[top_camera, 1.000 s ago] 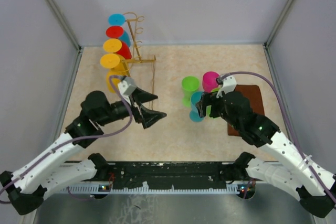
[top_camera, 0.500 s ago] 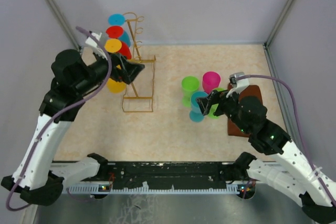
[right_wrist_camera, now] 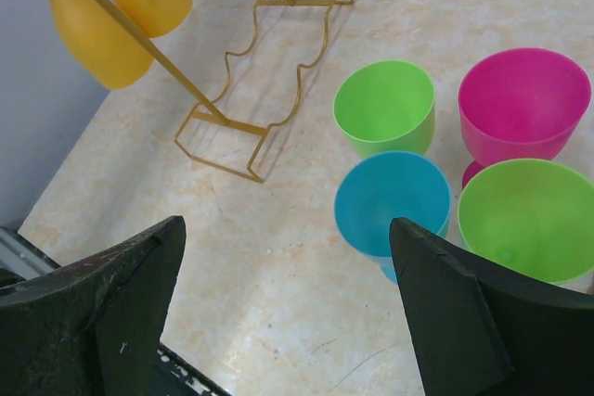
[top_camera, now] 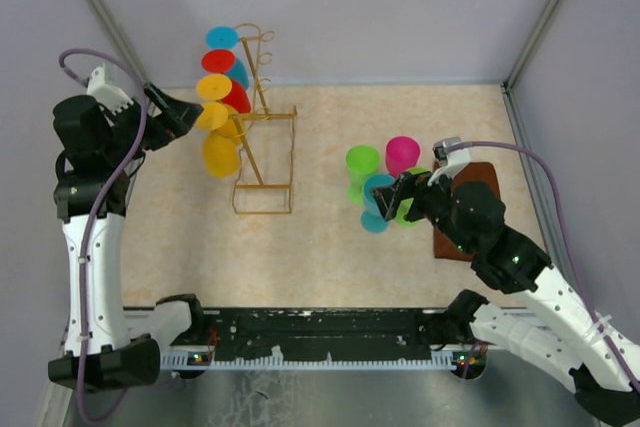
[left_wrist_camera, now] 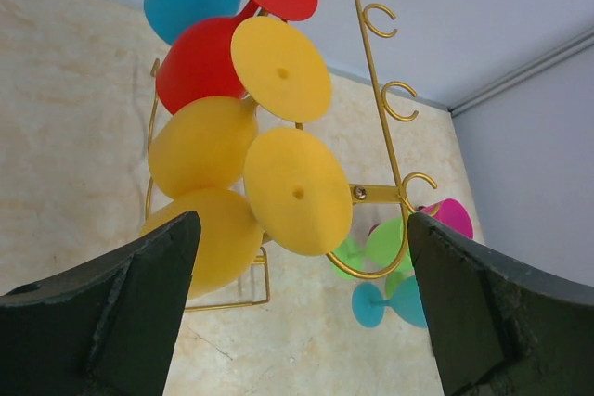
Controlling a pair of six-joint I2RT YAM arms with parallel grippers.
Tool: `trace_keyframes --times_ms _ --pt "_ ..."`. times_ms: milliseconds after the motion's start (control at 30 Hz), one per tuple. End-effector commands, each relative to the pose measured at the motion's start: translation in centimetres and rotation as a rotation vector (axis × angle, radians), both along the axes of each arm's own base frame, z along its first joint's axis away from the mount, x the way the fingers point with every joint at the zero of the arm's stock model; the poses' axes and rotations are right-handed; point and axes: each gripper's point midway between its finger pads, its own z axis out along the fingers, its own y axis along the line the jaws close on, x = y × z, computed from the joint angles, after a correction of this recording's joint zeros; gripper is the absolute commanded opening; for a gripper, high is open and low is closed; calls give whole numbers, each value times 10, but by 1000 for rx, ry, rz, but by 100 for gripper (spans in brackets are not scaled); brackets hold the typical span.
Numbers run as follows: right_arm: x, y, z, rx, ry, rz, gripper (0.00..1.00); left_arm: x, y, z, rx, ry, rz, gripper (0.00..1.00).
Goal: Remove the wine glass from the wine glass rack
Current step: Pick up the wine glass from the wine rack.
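The wine glass rack [top_camera: 262, 97] stands at the back left, a thin golden wire stand [left_wrist_camera: 380, 53] with a wavy base [right_wrist_camera: 269, 53]. Several wine glasses hang on it bowl-down: blue, red and two yellow. The lowest yellow wine glass [top_camera: 220, 152] shows its round foot [left_wrist_camera: 297, 192] right in front of my left gripper [left_wrist_camera: 302, 220]. My left gripper [top_camera: 185, 117] is raised at the rack's left side, open and touching nothing. My right gripper [top_camera: 395, 199] hovers open above the floor next to a blue glass [right_wrist_camera: 390, 197], holding nothing [right_wrist_camera: 286, 222].
A green glass [top_camera: 362, 162], a pink glass [top_camera: 402, 152] and a second green glass [right_wrist_camera: 524, 220] stand upright with the blue one, right of centre. A brown mat [top_camera: 480, 182] lies beyond them at the right. Grey walls close in the back and both sides.
My left arm has swung up from the table's middle to the left side of the rack. My right gripper has drawn slightly back from the standing glasses.
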Motion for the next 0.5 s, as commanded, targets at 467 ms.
trace_keyframes --times_ms 467 --pt "-3 14 12 9 4 64 96 13 1 -25 -150 49 6 67"
